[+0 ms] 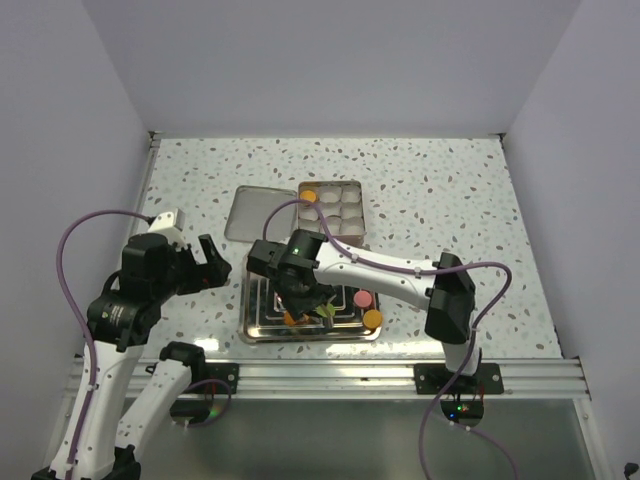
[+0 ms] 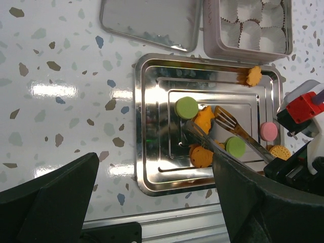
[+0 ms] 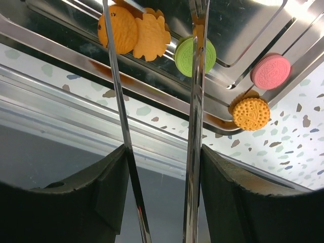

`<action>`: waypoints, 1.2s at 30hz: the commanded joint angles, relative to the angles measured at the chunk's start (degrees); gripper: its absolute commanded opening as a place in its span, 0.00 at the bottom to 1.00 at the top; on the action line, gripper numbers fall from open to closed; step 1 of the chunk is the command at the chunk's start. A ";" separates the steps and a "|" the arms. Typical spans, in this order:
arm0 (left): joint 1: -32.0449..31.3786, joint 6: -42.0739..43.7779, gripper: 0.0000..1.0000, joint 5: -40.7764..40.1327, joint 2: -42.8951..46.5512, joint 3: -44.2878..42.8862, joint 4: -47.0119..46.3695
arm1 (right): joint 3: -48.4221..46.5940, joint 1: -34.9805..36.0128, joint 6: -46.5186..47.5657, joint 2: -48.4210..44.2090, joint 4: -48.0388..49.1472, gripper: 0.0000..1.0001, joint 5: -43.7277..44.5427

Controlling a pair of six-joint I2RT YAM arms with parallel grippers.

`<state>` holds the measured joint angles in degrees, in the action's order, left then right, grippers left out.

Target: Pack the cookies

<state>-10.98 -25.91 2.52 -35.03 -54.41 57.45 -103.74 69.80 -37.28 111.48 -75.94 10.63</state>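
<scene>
- The tongs (image 3: 195, 126) are being held by the right gripper (image 3: 163, 152); its fingers are being pressed on the two metal arms from both sides, so it is clamped on them.
- The tongs are being pointed down over the middle of the tray (image 2: 147, 126), and their tips are being kept apart.
- An orange flower piece (image 2: 203, 119) is being seen between the two tips; whether it is being touched cannot be told.
- The left gripper (image 1: 212, 265) is being kept wide apart, with nothing between its fingers, above the table (image 1: 450, 190) just left of the tray.
- Most of the cookies (image 2: 187, 107) are being kept on the tray: two green discs, a pink disc (image 2: 268, 131), orange discs and orange flower shapes.
- One orange disc (image 3: 250, 113) is being carried by the rim at the near right corner of the tray, half on the edge.
- One orange cookie (image 1: 309, 194) is being held already in a far corner cup of the box (image 1: 360, 205), which is standing just behind the tray.
- The other cups (image 2: 250, 25) in the box are being shown white and unfilled.
- The lid (image 2: 152, 23) is lying flat, just beside the box on its left.
</scene>
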 commanded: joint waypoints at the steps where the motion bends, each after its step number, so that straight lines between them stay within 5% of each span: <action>1: -0.44 1.04 1.00 -0.85 0.05 -0.52 -0.58 | -3.31 0.16 -0.43 0.75 -4.21 0.57 0.88; 8: -0.97 1.30 1.00 -1.56 0.04 -0.34 -1.02 | -2.70 0.16 -0.69 1.37 -4.74 0.53 0.70; 19: -1.41 1.39 1.00 -1.73 -0.57 -0.26 -1.46 | 2.06 0.16 -1.13 0.32 -3.77 0.32 0.97; 36: -1.76 1.65 1.00 -1.73 -2.94 -2.01 -2.17 | -11.65 -6.77 0.18 -3.55 -11.59 0.33 7.48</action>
<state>-12.43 -25.74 1.06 -37.63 -54.43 57.25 -110.72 65.71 -37.43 111.94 -76.97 15.07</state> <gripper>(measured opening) 0.998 0.433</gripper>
